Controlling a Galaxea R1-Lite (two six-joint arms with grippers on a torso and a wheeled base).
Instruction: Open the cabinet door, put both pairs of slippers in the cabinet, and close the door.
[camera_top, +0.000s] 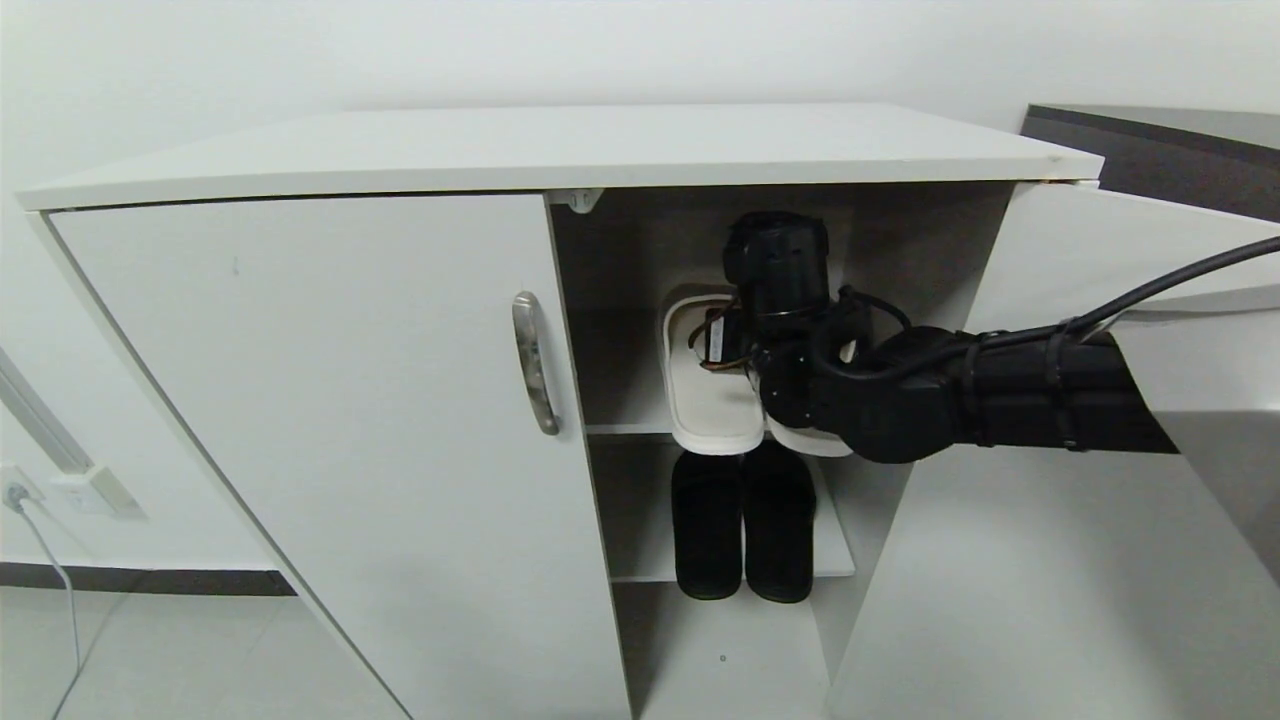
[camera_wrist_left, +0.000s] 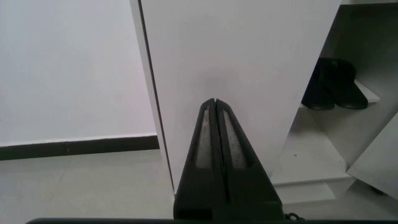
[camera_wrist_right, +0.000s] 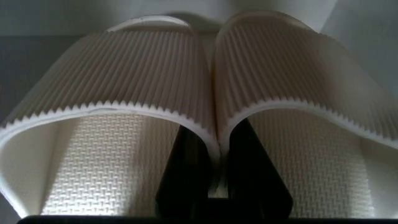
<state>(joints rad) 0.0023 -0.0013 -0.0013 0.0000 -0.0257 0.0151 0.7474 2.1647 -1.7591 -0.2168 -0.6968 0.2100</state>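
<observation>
Right hand (camera_wrist_right: 219, 169) is inside the cabinet (camera_top: 560, 150), pinched shut on the white slippers (camera_top: 712, 405). It's got the two inner strap edges squeezed together between its fingers. The pair sits on the upper shelf (camera_top: 625, 428) with the heels poking out past the front edge.

Black slippers (camera_top: 742, 530) are already parked side by side on the lower shelf (camera_top: 640, 575), also overhanging a bit. So I'd say we're most of the way there: door opened, one pair stowed, second pair on its shelf but not yet let go. What's left is releasing, pulling the arm out, and swinging the right door (camera_top: 1050, 560) shut.

Left hand (camera_wrist_left: 215, 143) is closed on nothing, hovering low in front of the closed left door (camera_top: 330, 420), which has a metal handle (camera_top: 535, 362).

My worry is those overhanging heels. If they stick out too far, the door might catch on them. The arm's cable (camera_top: 1180, 275) also runs right past the open door.
</observation>
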